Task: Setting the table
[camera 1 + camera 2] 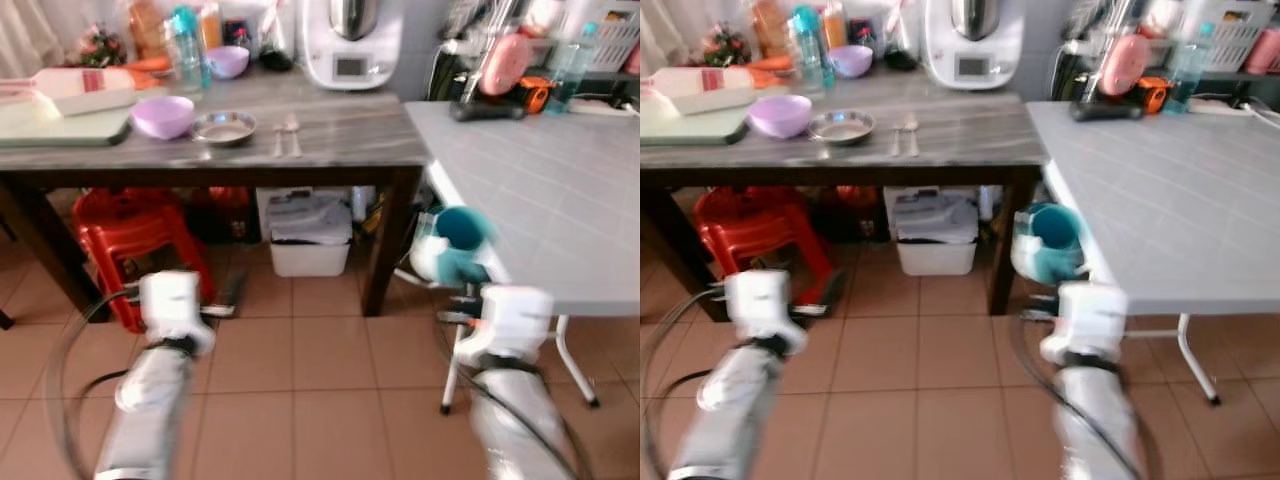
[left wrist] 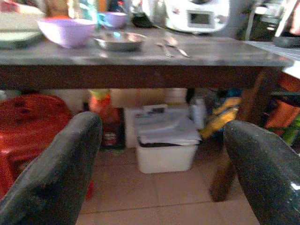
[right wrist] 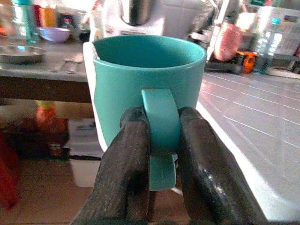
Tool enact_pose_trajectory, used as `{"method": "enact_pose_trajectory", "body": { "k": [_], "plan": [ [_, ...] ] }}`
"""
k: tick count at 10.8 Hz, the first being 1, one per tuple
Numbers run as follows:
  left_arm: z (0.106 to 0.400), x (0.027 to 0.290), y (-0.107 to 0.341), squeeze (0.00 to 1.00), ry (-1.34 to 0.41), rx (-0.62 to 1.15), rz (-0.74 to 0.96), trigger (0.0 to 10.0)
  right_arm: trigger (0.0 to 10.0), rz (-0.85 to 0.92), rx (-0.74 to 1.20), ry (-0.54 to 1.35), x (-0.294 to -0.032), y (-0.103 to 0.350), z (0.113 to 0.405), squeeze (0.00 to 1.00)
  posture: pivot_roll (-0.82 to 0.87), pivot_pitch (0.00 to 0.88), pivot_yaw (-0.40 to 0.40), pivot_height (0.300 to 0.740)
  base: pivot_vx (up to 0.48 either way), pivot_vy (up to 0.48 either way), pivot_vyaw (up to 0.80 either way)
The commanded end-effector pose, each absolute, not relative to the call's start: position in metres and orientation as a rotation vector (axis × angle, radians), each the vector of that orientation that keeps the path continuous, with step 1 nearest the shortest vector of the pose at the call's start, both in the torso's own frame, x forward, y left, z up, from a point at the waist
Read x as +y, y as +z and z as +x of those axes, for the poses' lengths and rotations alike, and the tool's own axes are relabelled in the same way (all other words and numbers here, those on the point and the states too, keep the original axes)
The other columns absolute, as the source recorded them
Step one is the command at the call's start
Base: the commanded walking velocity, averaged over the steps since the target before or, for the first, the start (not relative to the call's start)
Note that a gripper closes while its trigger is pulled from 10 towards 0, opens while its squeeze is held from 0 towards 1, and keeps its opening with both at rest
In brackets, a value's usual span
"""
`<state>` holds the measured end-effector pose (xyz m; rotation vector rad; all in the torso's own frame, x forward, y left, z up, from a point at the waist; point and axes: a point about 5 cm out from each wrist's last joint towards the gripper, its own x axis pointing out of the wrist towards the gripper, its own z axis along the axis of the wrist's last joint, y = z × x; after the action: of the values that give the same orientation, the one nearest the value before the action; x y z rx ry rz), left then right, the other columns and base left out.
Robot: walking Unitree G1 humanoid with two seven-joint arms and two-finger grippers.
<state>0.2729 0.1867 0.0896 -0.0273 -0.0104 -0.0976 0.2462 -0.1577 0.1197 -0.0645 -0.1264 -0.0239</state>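
Both head views are blurred, so small things on the far bench (image 1: 330, 135) are hard to make out. At its left a white tray (image 1: 80, 88) is cut off by the frame edge. Then come a lilac bowl (image 1: 164, 116), a steel dish (image 1: 224, 127) just beside it, and cutlery (image 1: 287, 135) lying apart to the right, too smeared to tell spoon from fork. Behind stand bottles and a white kitchen machine (image 1: 351, 45), its top cut off. Under this bench a red stool (image 1: 135, 240) and a white bin (image 1: 310, 250) take up room, with bare tiled floor (image 1: 320, 380) in front. The left end effector (image 2: 161, 154) is held out level at about the height of the bench top, its fingers (image 2: 56, 173) spread wide with nothing between them. The right end effector (image 3: 159, 154) is clamped on the handle of the teal mug (image 3: 149, 89), held upright just off the near left edge of the grey tiled bench (image 1: 540, 190), higher than its top. That bench's surface is largely bare toward the robot; its right side runs out of frame, and the items at its far end are blurred.
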Motion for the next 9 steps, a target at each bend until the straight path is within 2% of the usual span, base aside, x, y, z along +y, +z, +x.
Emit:
{"method": "enact_pose_trajectory", "body": {
  "k": [1,4,9],
  "plan": [
    [0.2751,0.1789,0.0901,0.00,-0.118,-0.007,-0.033,10.0,10.0,-0.083,-0.149,-0.051,-0.1660,0.1245,0.2465,0.00,0.05,0.035,0.004,0.740,0.000,0.439,0.00],
    [0.2776,0.1784,0.0910,0.00,-0.113,-0.014,-0.036,10.0,10.0,-0.086,-0.153,-0.042,-0.1645,0.1253,0.2498,0.00,0.06,0.029,-0.005,0.740,0.000,0.437,0.00],
    [0.2783,0.1709,0.0944,0.00,-0.192,-0.031,-0.063,10.0,10.0,-0.108,-0.159,-0.030,-0.1631,0.1263,0.2524,0.00,0.05,0.021,-0.008,0.740,0.000,0.000,0.00]
  ]
}}
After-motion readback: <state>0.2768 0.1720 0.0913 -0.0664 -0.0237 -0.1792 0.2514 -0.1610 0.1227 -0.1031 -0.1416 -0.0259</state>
